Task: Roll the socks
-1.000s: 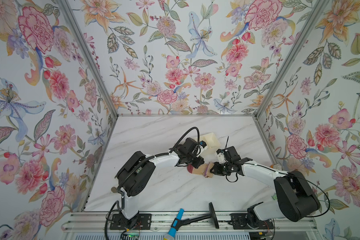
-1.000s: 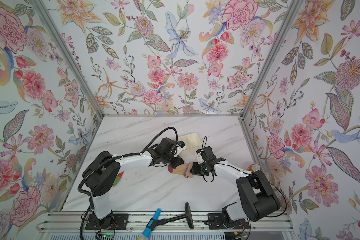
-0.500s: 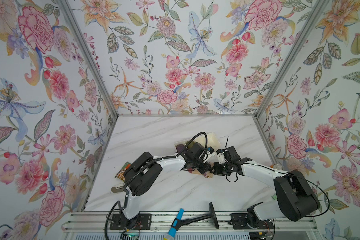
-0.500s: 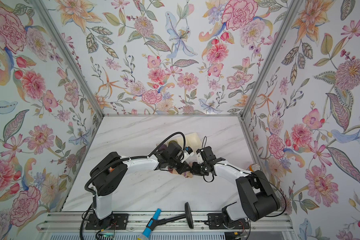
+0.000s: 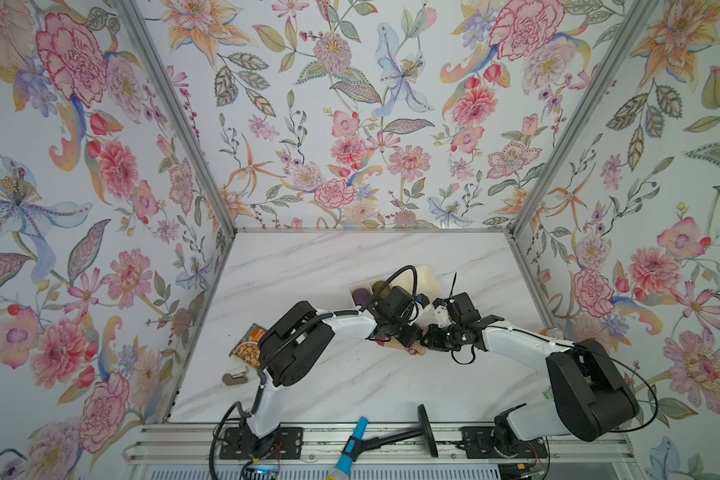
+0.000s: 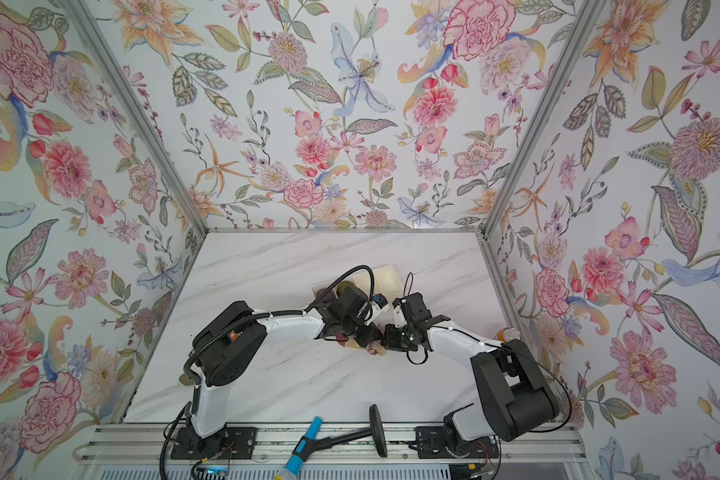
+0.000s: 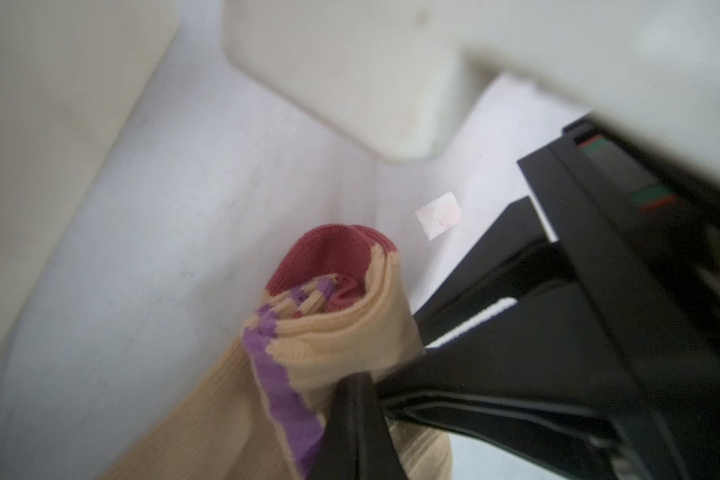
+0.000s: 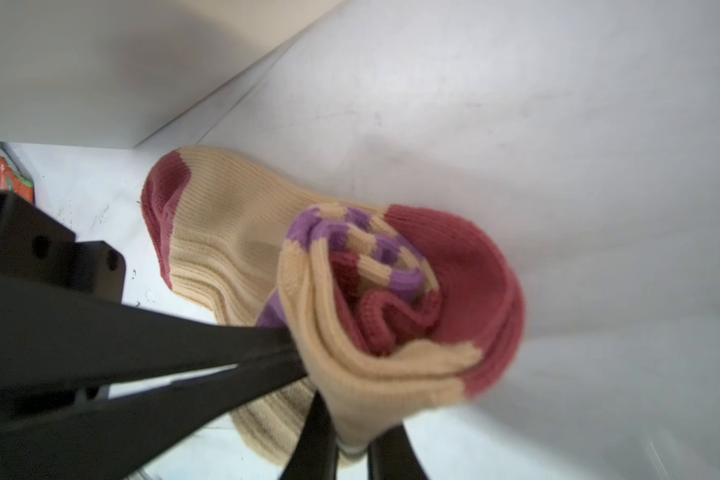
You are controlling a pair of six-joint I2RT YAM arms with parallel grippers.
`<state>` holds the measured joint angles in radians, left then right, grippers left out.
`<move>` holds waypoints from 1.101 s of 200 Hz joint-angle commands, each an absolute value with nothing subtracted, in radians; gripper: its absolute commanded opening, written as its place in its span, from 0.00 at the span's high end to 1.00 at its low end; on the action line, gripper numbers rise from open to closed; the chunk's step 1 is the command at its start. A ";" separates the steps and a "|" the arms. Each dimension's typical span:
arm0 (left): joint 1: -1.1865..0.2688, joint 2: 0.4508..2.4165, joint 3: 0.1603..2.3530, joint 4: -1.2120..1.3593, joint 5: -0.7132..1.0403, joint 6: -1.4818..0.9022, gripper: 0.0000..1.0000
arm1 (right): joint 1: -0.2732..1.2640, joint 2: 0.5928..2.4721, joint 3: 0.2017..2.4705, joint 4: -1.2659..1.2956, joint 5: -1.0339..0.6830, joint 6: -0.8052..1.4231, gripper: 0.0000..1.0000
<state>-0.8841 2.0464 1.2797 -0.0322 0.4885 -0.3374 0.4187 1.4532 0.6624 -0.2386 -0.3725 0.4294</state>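
Though amid floral walls (image 5: 350,104), pale marble tabletop (image 5: 308,266).

Both arms are white tubes between bulky black joint housings (image 5: 591,395). The left arm (image 5: 346,326) carries a ribbed black conduit (image 5: 283,343) and a thick black cable (image 5: 395,274) arching over its wrist, the right arm (image 5: 516,343) a thin looped wire (image 5: 460,363). Black base plates (image 5: 287,442) are bolted down. The left gripper (image 8: 300,355) has long, black, tapering fingers (image 8: 163,332).

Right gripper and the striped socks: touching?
Touching. Right wrist view: the right gripper is shut on the striped socks, with tan fabric pinched between its fingers.
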 commanded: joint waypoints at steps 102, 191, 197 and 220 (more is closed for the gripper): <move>-0.840 2.072 1.180 0.015 0.455 -0.354 1.00 | 0.346 1.261 0.598 -0.265 -0.363 0.472 0.60; -0.840 2.078 1.144 0.051 0.468 -0.389 1.00 | 0.294 1.250 0.457 -0.074 -0.486 0.597 0.62; -0.839 2.078 1.138 0.056 0.466 -0.393 1.00 | 0.289 1.248 0.445 -0.051 -0.499 0.612 0.62; -0.838 2.073 1.110 0.074 0.464 -0.406 1.00 | 0.274 1.239 0.394 0.042 -0.554 0.672 0.61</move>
<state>-0.8509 2.0441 1.1721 0.1589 0.4976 -0.3832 0.2890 1.2613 0.4412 -0.0895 -0.4667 0.5880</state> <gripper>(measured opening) 0.048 0.384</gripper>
